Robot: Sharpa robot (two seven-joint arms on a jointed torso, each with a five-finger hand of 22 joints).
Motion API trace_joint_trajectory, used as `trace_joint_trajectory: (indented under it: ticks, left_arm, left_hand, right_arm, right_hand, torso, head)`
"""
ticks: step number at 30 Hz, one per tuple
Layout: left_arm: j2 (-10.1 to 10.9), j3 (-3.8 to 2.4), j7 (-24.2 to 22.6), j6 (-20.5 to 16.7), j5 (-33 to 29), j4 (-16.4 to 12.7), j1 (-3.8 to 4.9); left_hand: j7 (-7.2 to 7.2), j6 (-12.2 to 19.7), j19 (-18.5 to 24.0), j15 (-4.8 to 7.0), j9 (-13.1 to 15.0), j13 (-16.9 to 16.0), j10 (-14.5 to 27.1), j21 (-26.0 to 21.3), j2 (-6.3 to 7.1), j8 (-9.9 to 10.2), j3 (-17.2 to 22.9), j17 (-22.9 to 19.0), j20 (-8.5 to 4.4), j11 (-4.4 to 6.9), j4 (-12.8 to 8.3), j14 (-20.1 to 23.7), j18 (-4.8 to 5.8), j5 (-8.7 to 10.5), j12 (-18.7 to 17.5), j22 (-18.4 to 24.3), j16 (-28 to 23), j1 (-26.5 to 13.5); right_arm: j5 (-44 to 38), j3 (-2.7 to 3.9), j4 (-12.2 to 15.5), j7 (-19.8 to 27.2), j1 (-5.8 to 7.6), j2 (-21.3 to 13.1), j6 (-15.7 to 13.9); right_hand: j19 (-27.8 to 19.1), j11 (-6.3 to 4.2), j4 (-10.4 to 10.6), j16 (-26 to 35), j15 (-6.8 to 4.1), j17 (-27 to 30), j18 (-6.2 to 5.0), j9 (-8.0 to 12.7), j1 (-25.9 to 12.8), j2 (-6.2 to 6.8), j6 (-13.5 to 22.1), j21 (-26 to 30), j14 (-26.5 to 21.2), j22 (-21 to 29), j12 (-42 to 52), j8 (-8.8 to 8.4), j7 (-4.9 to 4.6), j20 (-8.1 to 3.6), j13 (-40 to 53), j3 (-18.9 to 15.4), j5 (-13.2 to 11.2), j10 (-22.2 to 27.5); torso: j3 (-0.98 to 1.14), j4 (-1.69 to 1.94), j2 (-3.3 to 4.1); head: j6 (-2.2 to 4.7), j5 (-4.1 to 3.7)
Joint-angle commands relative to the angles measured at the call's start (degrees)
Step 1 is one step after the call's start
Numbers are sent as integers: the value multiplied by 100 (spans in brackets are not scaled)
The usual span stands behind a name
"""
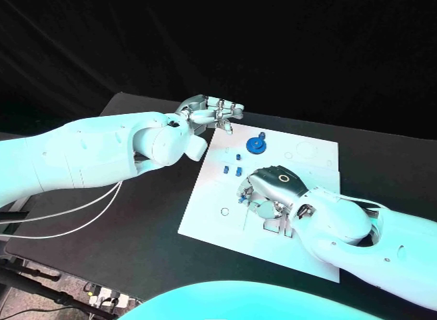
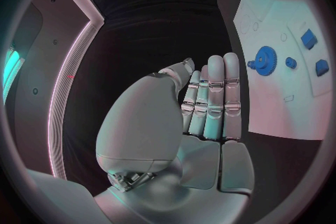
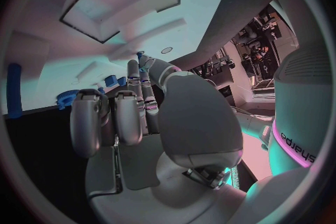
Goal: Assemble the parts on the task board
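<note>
We'd keep the right hand (image 1: 272,189) low and steady over the task board (image 1: 319,157) mid-surface; can't tell whether its fingers pinch a part. Blue gear (image 1: 255,145) stands on the board's far side. Left hand (image 1: 211,111) hovers off the far corner, fingers straight together, holding nothing.

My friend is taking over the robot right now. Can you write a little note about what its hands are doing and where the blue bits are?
Left hand: empty, fingers straight, off the board's far corner.
Right hand: held still above the board middle; whether it holds anything is hidden.
Blue gear sits on the board's far side, small blue parts near it.
Done: can't tell.
Left: fitting the loose parts.
</note>
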State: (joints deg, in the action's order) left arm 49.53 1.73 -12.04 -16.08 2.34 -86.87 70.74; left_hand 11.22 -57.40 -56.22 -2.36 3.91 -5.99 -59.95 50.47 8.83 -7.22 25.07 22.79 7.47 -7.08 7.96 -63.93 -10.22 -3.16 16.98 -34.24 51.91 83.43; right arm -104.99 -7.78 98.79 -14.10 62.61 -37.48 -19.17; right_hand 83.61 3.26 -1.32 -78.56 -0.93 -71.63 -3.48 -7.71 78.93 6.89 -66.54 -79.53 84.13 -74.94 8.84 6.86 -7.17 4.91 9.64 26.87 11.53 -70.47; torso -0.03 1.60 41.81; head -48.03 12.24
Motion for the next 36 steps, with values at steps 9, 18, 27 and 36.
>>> trace_joint_trajectory:
  ticks: [9, 18, 27, 36]
  left_arm:
    - [-13, -3, 15, 131, 35, 3, 4]
    - [-13, -3, 32, 143, 35, 2, 4]
    - [-10, -3, 54, 158, 36, -3, 4]
    - [-11, -3, 75, 167, 38, -7, 5]
  left_hand:
    - [3, 44, -32, -22, -5, -4, 28, -24, -1, -18, -38, -10, 25, -1, -6, 32, -33, -6, 24, 13, -41, -46]
    - [4, 47, -32, -22, -5, -4, 32, -26, 1, -18, -41, -10, 26, -2, -6, 33, -33, -6, 26, 14, -42, -49]
    - [5, 49, -32, -23, -5, -4, 35, -29, 2, -20, -45, -11, 26, -3, -6, 34, -33, -6, 29, 16, -43, -52]
    - [5, 49, -32, -23, -5, -4, 35, -29, 2, -20, -45, -11, 26, -3, -6, 34, -33, -6, 29, 16, -43, -52]
  right_arm:
    - [-52, -2, 4, 0, -6, 5, 92]
    - [-29, -14, -46, -13, -8, 54, 181]
    - [-25, -25, -133, -28, -20, 116, 250]
    - [8, -37, -211, 0, -44, 195, 297]
  right_hand:
    - [101, -14, -7, -19, -36, 6, 101, -10, -36, 3, -37, -14, 263, -929, 12, 20, 7, -10, 2, 36, 18, -19]
    - [100, -16, -10, -17, -36, 11, 100, -12, -43, -2, -41, -12, 262, -929, 11, 21, 10, -11, 3, 37, 19, -23]
    - [93, -16, -10, -15, -36, 15, 97, -12, -45, -4, -42, 1, 261, -923, 11, 20, 10, -11, 3, 38, 19, -23]
    - [67, 6, 11, -3, -21, 41, 87, -2, -139, 26, 15, 44, 254, -906, -38, -21, -8, -4, -16, 6, 5, 34]
  torso:
    - [-2, 4, 2]
    - [-2, 4, 2]
    - [-1, 2, 4]
    - [0, 1, 0]
  head:
    - [-1, 2]
    - [-9, 7]
    - [-8, 8]
    - [1, 2]
